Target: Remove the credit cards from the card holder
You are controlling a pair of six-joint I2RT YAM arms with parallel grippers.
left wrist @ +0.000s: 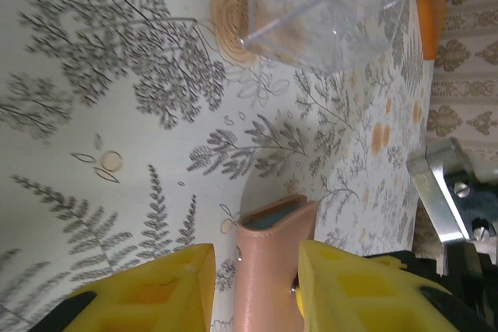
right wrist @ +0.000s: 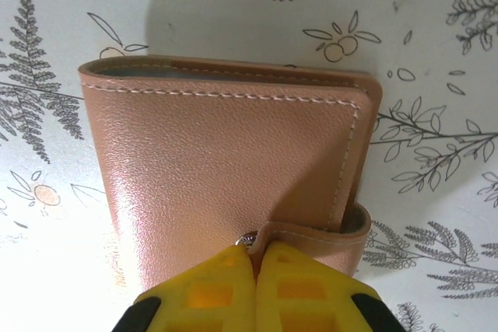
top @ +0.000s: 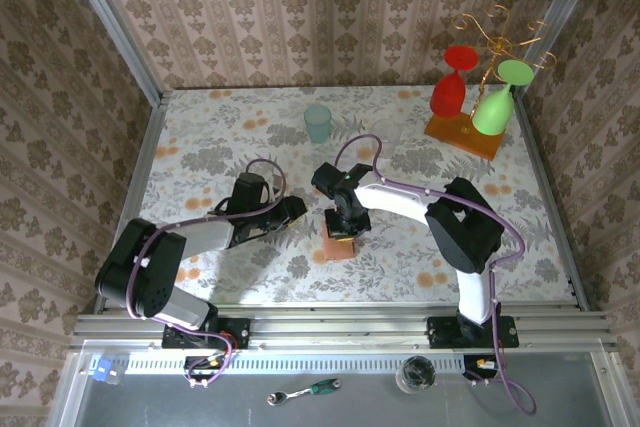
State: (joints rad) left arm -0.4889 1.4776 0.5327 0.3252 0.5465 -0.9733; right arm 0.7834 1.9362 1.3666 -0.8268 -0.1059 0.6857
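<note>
The tan leather card holder (top: pixel 338 247) lies folded shut on the floral table, in front of both arms. My right gripper (top: pixel 345 225) comes down on it from above. In the right wrist view the card holder (right wrist: pixel 226 145) has its snap strap (right wrist: pixel 327 231) lifted off the cover, and my right gripper (right wrist: pixel 255 248) is shut on that strap's end. My left gripper (top: pixel 295 209) moves low above the table to the left, partly open. In its wrist view the card holder (left wrist: pixel 268 270) shows between the yellow fingers (left wrist: pixel 156 285), with a gap on the left side. The credit cards are hidden inside.
A teal cup (top: pixel 318 123) and a clear plastic container (left wrist: pixel 319 5) stand behind the card holder. A glass rack on an orange wooden base (top: pixel 460 135) holds a red glass (top: pixel 452 82) and a green glass (top: pixel 497 102) at the back right.
</note>
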